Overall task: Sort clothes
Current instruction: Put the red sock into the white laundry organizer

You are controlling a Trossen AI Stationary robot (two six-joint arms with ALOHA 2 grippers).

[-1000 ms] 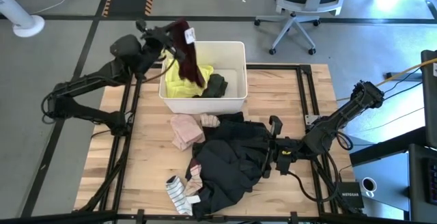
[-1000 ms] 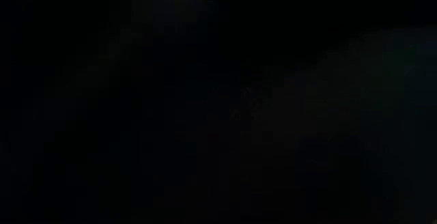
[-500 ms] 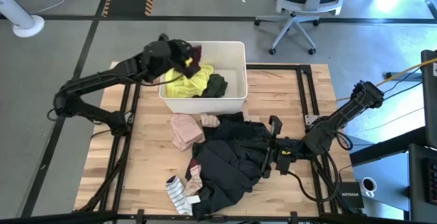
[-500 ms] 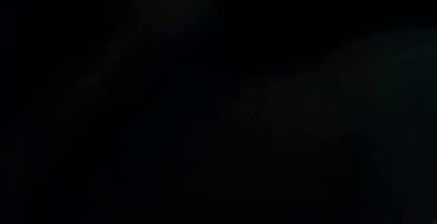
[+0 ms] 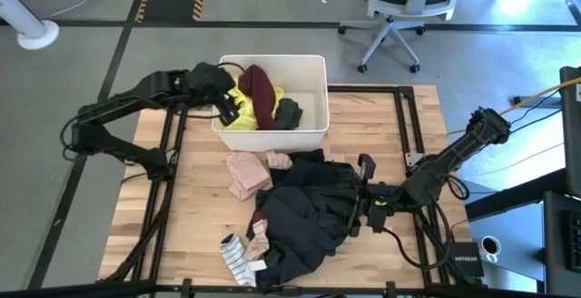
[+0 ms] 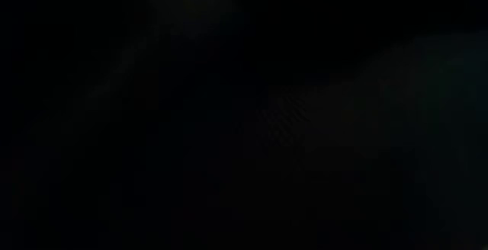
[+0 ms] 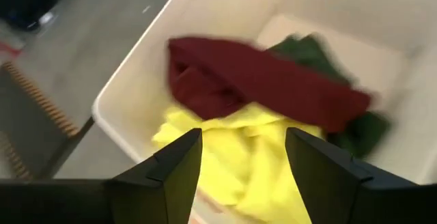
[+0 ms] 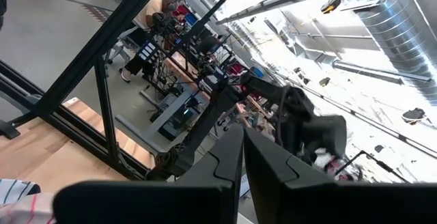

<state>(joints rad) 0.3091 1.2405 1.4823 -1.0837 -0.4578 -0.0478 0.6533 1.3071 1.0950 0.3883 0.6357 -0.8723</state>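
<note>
A white bin [image 5: 313, 71] stands at the table's far side. In it a maroon garment [image 5: 259, 92] lies across a neon yellow one [image 5: 241, 118], with a dark green one [image 5: 289, 114] beside them. My left gripper [image 5: 227, 107] hovers open over the bin's left rim, above the yellow cloth [image 7: 239, 176] and short of the maroon garment [image 7: 252, 80]. On the table lie a pale pink piece [image 5: 245, 173], a large black pile [image 5: 304, 216] and a striped sock [image 5: 238, 257]. My right gripper [image 5: 363, 164] hovers shut high above the pile's right edge. My left gripper touches nothing. My right gripper is held shut above the right edge of the black pile [image 5: 349, 184]; its fingers do not touch the cloth.
The low view is dark all over. A black metal frame [image 5: 408, 125] runs along the table's edges. Bare wood [image 5: 191, 207] shows left of the pile. An office chair [image 5: 395, 12] stands on the floor beyond the table.
My left gripper has come down from above the bin's far left corner with the maroon garment, opened and let go, then drawn back toward the table's left. The garment has dropped into the bin and lies spread over the yellow one.
</note>
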